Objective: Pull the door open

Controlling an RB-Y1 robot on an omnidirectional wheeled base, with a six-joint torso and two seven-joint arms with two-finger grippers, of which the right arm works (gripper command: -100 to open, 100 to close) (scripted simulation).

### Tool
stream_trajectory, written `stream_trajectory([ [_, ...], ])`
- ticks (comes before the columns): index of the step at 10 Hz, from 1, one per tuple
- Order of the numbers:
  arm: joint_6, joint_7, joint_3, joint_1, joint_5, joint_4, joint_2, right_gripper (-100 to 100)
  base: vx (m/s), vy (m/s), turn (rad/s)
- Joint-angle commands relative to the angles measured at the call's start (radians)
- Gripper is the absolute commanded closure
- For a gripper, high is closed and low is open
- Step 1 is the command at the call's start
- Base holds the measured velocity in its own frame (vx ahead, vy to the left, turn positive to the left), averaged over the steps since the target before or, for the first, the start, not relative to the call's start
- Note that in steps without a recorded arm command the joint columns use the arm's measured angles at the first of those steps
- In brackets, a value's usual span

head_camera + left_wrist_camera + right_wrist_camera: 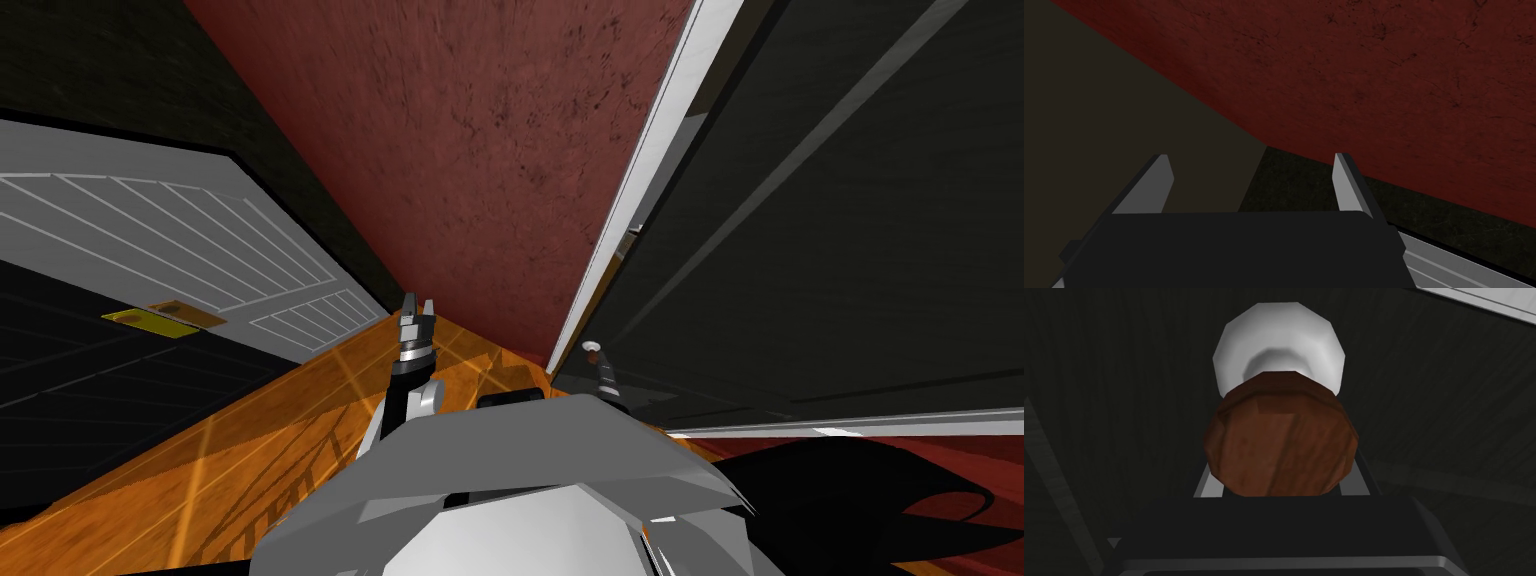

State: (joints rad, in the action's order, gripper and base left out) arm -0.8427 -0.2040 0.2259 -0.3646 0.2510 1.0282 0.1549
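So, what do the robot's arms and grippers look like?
The left gripper and right gripper are each a dark box with two thin, light grey, blade-like fingers. The left forearm is black with a ribbed grey wrist and white shell.

Three camera views beside a dark door (pixel 820 250): one from my head, one from each wrist.

My head camera looks steeply down and forward, rolled, from well back; it takes in the orange floor (pixel 200 470), a red wall (pixel 480 150) ahead, a white door (pixel 180 240) on my left and the dark door on my right. My left wrist camera faces the red wall, which it shares with the head view. My right wrist camera sits very close to a brown knob (pixel 1281 435), facing the dark door. The head view shares both, with the knob showing small.
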Motion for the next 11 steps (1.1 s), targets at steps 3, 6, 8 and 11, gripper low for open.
stream_trajectory([
  [3, -0.002, 0.092, -0.03, 0.007, 0.007, 0.001, -0.005, 100, -0.017, -0.005, -0.002],
  [6, -0.002, 0.164, -0.044, 0.005, 0.018, 0.006, -0.002, 100, -0.024, -0.004, -0.001],
  [8, -0.002, 0.213, -0.051, 0.004, 0.024, 0.008, -0.001, 100, -0.026, -0.002, 0.006],
  [11, -0.002, 0.264, -0.058, 0.003, 0.029, 0.01, 0.001, 100, -0.016, -0.003, -0.001],
])
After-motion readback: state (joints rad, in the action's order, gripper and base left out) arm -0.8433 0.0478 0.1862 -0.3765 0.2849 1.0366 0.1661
